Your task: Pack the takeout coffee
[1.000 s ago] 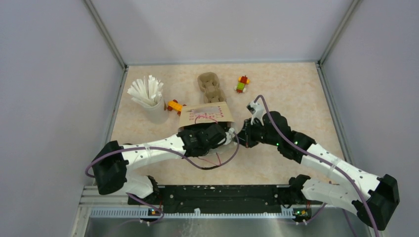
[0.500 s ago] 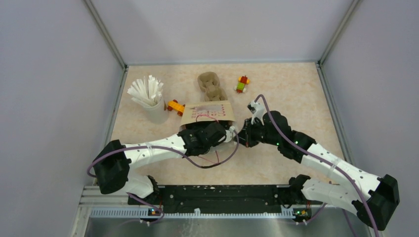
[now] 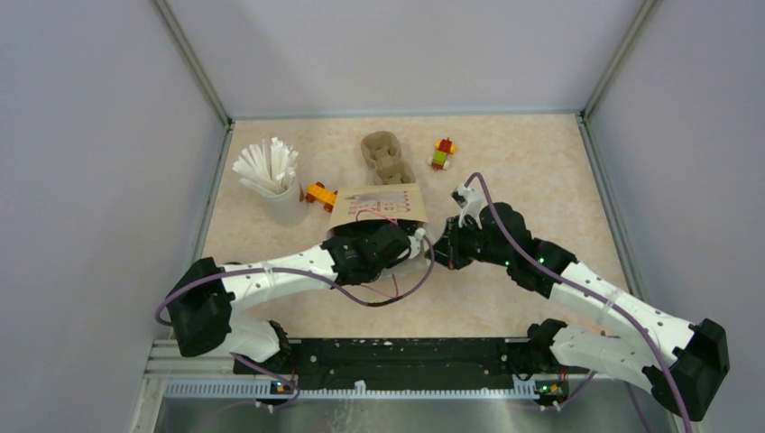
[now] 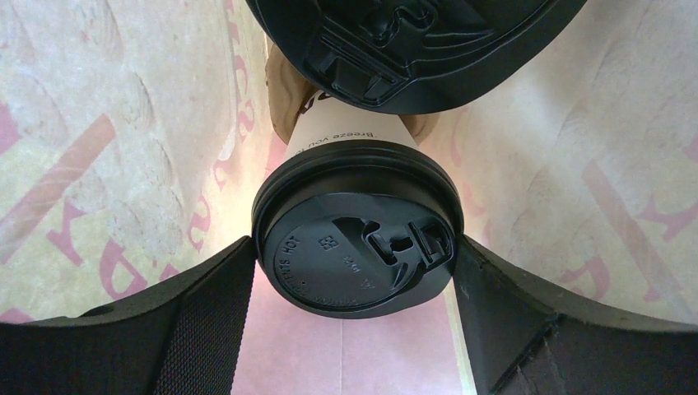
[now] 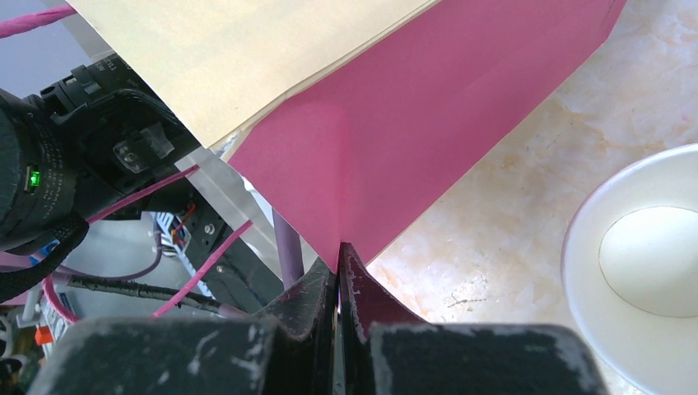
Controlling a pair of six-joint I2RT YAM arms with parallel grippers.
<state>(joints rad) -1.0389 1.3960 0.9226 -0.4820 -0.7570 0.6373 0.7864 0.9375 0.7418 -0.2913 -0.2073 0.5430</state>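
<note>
Left fingers (image 4: 206, 317) clamped wide round the lidded cup (image 4: 355, 234) hold it still inside the bag (image 3: 377, 206) that the right fingers (image 5: 317, 300) pinch open, so it's nearly packed.

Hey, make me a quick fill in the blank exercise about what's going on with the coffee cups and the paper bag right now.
1. The left gripper clasps a lidded coffee cup whose lid is ____ in colour.
2. In all, ____ such cups show inside the paper bag in the left wrist view.
3. The right gripper pinches the bag's pink edge, and near it stands an open white cup that has no ____ on it.

Missing words: black; two; lid.
</note>
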